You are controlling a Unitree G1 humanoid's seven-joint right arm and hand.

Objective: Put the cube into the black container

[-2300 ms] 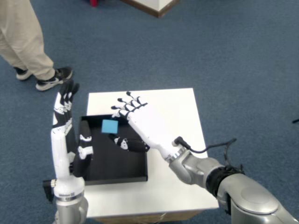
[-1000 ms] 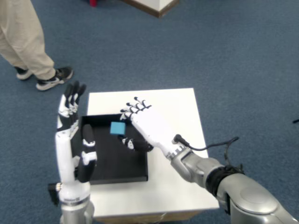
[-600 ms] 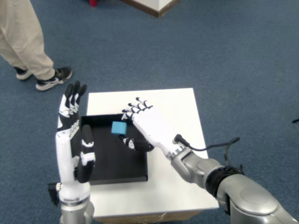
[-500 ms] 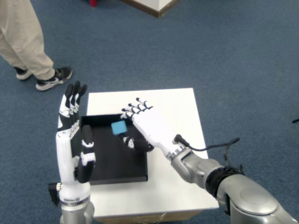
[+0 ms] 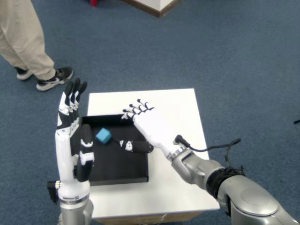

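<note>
A small blue cube (image 5: 103, 136) lies tilted inside the black container (image 5: 114, 164), near its far left part. My right hand (image 5: 143, 127) hovers over the container's far right corner, palm down, fingers spread and holding nothing; its thumb (image 5: 132, 146) points left toward the cube, a short gap away. The left hand (image 5: 71, 131) stands upright at the container's left edge, fingers straight up, palm facing the cube.
The container sits on a small white table (image 5: 177, 117) with blue carpet all around. A person's legs and dark shoes (image 5: 52, 78) stand on the carpet beyond the table's far left. A black cable (image 5: 211, 146) runs along my right forearm.
The cube has left my right hand's fingers and dropped left and down into the container. My right hand stayed almost still, fingers apart. The left hand shifted slightly.
</note>
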